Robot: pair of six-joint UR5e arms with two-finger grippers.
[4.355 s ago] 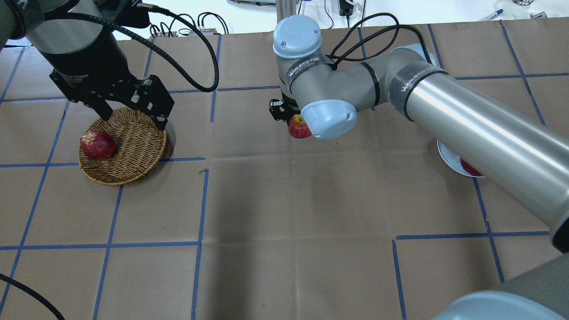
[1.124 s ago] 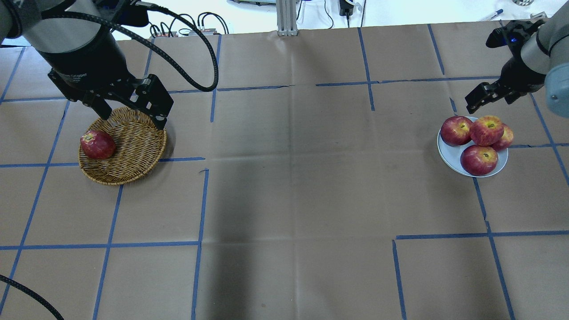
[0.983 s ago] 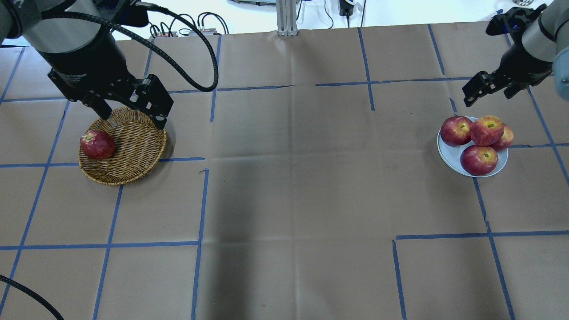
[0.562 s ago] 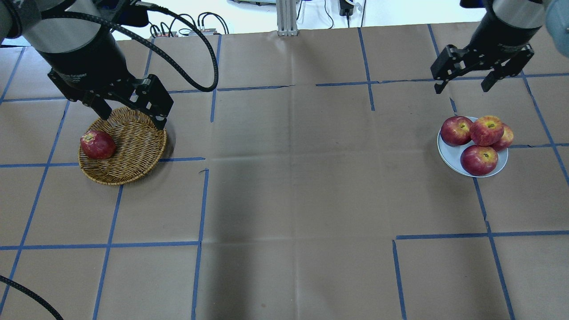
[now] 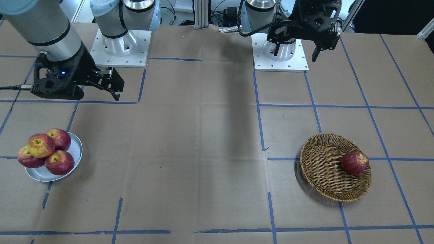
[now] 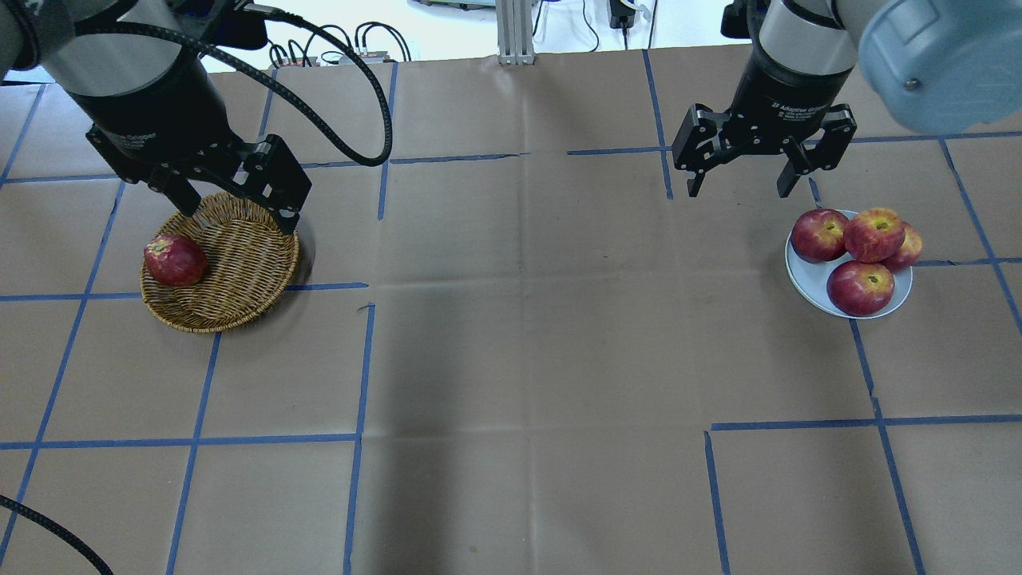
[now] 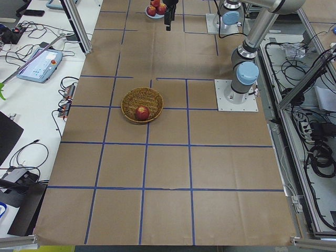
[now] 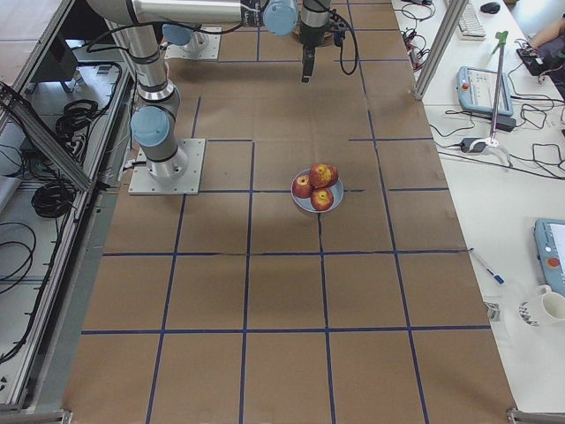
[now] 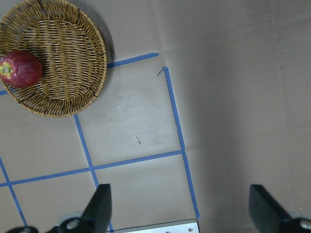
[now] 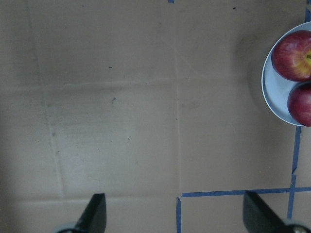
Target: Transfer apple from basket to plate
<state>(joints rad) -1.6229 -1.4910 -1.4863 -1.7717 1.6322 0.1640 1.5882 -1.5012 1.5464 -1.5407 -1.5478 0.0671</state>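
Observation:
The yellow-patched apple [image 6: 874,234] lies on top of three darker red apples on the pale plate [image 6: 806,275] at the right; it also shows in the front view [image 5: 41,145]. The wicker basket [image 6: 239,255] at the left holds one dark red apple [image 6: 175,260]. My left gripper [image 6: 238,209] is open and empty, above the basket's far rim. My right gripper [image 6: 738,192] is open and empty, above the table, left of and beyond the plate. The right wrist view shows the plate's edge [image 10: 272,92] with two red apples on it.
The table is covered in brown paper with a grid of blue tape lines. The two arm bases [image 5: 280,51] stand at the robot's side. A monitor and cables lie off the table's far edge.
4.4 s ago my right gripper held an apple in mid-table. That apple now lies on the plate. The right gripper has moved from mid-table to left of and beyond the plate. The left arm has not moved.

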